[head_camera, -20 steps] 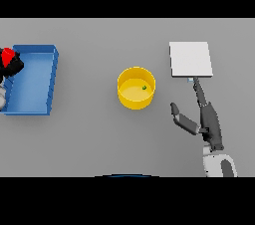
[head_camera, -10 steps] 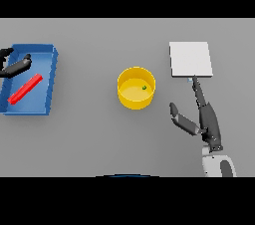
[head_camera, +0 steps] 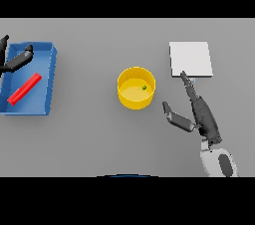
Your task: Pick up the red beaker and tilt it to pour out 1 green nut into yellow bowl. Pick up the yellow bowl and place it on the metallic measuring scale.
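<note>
The red beaker [head_camera: 24, 89] lies on its side inside the blue tray [head_camera: 45, 104] at the left. My left hand [head_camera: 14, 60] hovers open over the tray's far left corner, apart from the beaker. The yellow bowl [head_camera: 136, 87] stands in the middle of the table with one green nut [head_camera: 144, 87] inside it. The metallic measuring scale [head_camera: 191, 58] is a pale square plate at the right rear. My right hand [head_camera: 195, 112] rests open to the right of the bowl, its fingertips near the scale's front edge.
The grey table [head_camera: 99, 144] stretches around the bowl and in front of the tray.
The left hand let go of the red beaker, which now lies flat in the tray, and the hand drew back to the far left. The right hand moved a little to the left.
</note>
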Robot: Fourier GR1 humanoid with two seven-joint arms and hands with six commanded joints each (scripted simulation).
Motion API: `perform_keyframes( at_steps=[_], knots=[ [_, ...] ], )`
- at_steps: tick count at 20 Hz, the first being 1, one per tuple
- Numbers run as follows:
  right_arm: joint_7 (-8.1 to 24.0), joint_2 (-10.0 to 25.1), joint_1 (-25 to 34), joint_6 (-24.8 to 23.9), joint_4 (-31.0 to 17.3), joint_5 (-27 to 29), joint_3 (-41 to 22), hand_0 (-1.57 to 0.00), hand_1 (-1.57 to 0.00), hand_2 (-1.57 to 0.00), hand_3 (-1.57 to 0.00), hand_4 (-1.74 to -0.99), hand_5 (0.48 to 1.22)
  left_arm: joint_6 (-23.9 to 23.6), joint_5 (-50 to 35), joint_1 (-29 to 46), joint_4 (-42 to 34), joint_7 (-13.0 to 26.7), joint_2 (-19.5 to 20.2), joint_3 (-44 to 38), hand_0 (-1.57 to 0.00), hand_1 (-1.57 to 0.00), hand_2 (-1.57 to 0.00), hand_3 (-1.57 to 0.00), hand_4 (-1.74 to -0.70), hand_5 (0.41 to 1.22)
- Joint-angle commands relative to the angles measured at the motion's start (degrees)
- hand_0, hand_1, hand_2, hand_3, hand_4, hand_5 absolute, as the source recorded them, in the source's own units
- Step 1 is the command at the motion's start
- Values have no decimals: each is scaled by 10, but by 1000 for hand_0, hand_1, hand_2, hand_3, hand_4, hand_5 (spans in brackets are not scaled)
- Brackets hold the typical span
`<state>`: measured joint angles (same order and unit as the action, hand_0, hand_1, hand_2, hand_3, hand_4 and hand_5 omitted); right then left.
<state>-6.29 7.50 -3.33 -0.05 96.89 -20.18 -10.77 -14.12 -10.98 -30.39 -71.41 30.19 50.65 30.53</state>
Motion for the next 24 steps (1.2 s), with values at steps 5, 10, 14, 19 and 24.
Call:
perform_keyframes(
  at_steps=[5, 10, 14, 19, 24],
  knots=[
    [43, 60, 78, 59, -15, -64, -40, 1, 1, 1, 1, -1268, 691, 2, -4, -9, 6, -3, -5, -3, -8, -6, -6, -6, -792, 709],
    [44, 123, 173, 113, -48, -168, -107, 1, 1, 1, 1, -1276, 668, -6, 3, -3, 9, 0, -12, 6, -2, -1, -1, -1, -793, 712],
    [20, 145, 242, 154, -94, -193, -136, 1, 1, 1, 1, -1271, 658, -2, -1, -2, 4, -6, -10, 4, 0, 0, 0, 0, -797, 722],
    [-4, 141, 300, 199, -146, -212, -178, 1, 1, 1, 1, -1277, 677, -2, 4, -4, -2, -1, -9, 10, 1, 1, 1, 1, -797, 718],
    [-31, 131, 340, 224, -202, -222, -206, 1, 1, 1, 1, -1246, 686, 2, 4, -9, 13, -4, -9, 7, 1, 1, 1, 1, -794, 723]
  ],
)
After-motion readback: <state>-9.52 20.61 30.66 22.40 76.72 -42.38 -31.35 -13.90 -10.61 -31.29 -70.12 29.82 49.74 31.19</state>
